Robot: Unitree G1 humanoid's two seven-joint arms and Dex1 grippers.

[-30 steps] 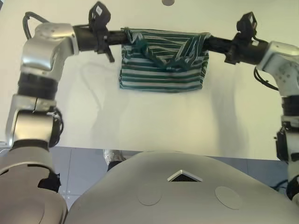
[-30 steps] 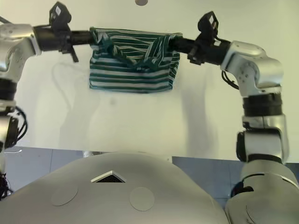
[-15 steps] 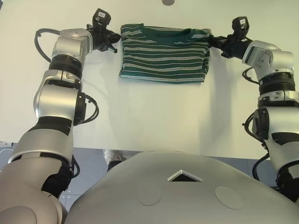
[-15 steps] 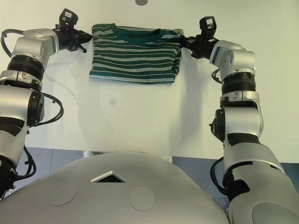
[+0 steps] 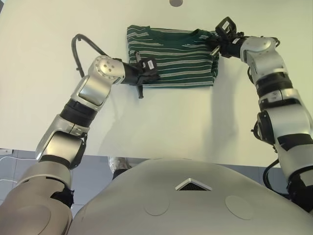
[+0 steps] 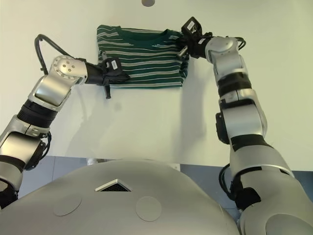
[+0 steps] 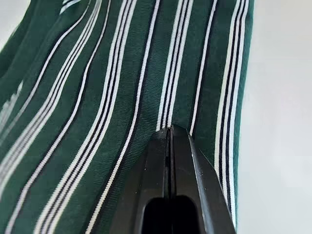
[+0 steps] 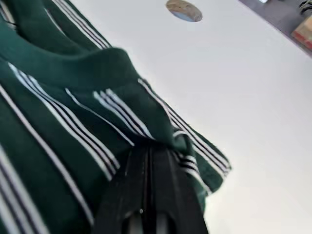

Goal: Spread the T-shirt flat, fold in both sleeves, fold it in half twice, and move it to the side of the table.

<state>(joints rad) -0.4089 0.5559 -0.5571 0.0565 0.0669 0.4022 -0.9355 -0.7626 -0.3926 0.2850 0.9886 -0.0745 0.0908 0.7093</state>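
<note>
The shirt (image 5: 171,58), green with white stripes, lay folded into a flat rectangle on the far part of the white bench (image 5: 161,127), collar towards the far edge. The left gripper (image 7: 169,130) sat over the shirt's near left corner, its fingers pressed together with no gap, tips resting on the striped cloth just inside the edge. The right gripper (image 8: 147,146) was at the far right corner beside the collar, fingers likewise closed, with a small bunched fold of cloth caught at their tips.
</note>
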